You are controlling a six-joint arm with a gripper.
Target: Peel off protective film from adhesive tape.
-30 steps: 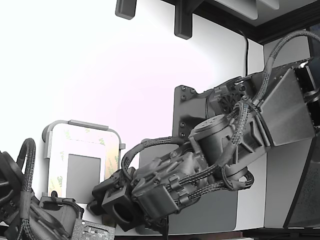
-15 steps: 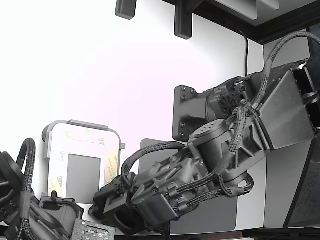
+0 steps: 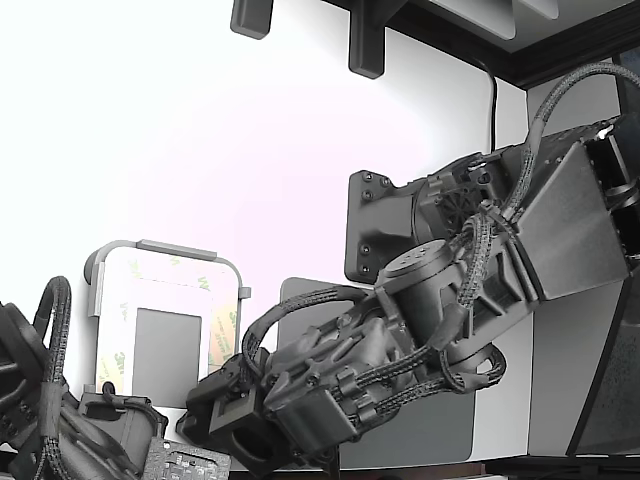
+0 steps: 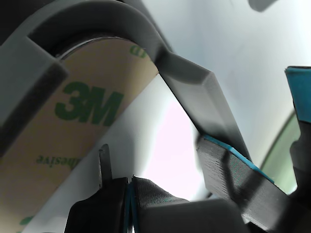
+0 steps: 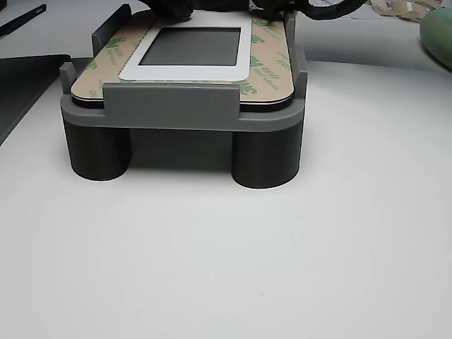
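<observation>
The white plate (image 5: 185, 73) with a grey square centre lies in a grey holder (image 5: 169, 113). The tan protective film (image 5: 272, 63) with green logos lies flat along its edges, covering the adhesive tape. It also shows in the exterior view (image 3: 224, 335) and, close up, in the wrist view (image 4: 73, 121). My gripper (image 3: 198, 418) is low at the holder's near right corner in the exterior view. In the wrist view two blue-padded fingers (image 4: 233, 162) stand apart by the holder's wall, gripper (image 4: 252, 116) empty. A shut pair of dark fingertips (image 4: 130, 199) rests by the film.
A second arm (image 3: 55, 430) sits at the exterior view's lower left. A large grey mat (image 3: 430, 440) lies under my arm. Loose whiter strips (image 5: 395, 8) and a green object (image 5: 439, 35) lie behind the holder. A dark flat panel (image 5: 25, 78) lies beside it.
My arm has sunk lower and shifted toward the exterior view's bottom edge, taking the gripper a little away from the plate. The plate and film have not moved.
</observation>
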